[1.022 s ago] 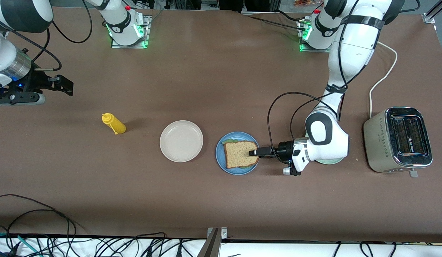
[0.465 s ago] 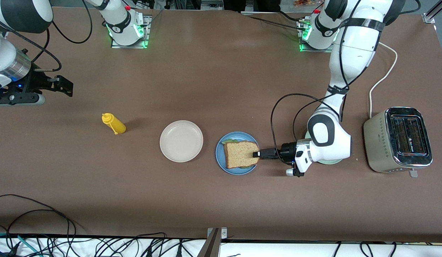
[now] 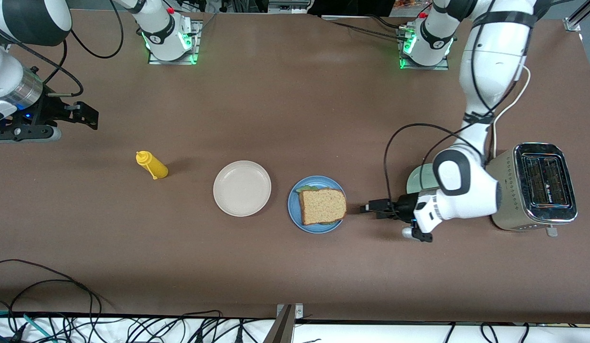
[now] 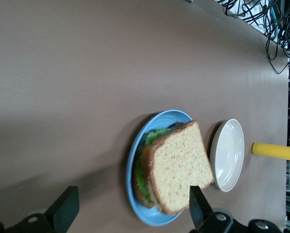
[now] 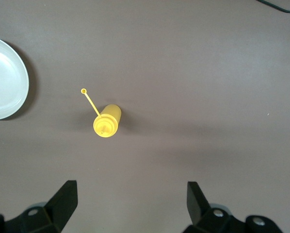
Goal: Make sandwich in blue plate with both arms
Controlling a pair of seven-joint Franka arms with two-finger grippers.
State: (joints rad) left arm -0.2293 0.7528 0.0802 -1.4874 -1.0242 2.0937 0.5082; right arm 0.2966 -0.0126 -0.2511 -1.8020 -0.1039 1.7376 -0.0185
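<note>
Brown wholegrain sandwich sits on the blue plate, mid-desk, a bit toward the left arm's end. Front view shows mostly the square top slice w/ a sliver of green; left wrist view shows ruffled lettuce sticking out between both slices, crust darker.

Left tool is over bare desk just beside the plate's rim, fingers spread, nothing held.

Beige-white plate, round, smooth, just beside the blue one. Mint-green plate is half hidden under the left arm, by the shiny metal toaster.

Yellow squeeze bottle stands farther back; right wrist view shows its thin cap tether.

Right tool waits near the desk's right-arm edge, fingers spread, empty.
</note>
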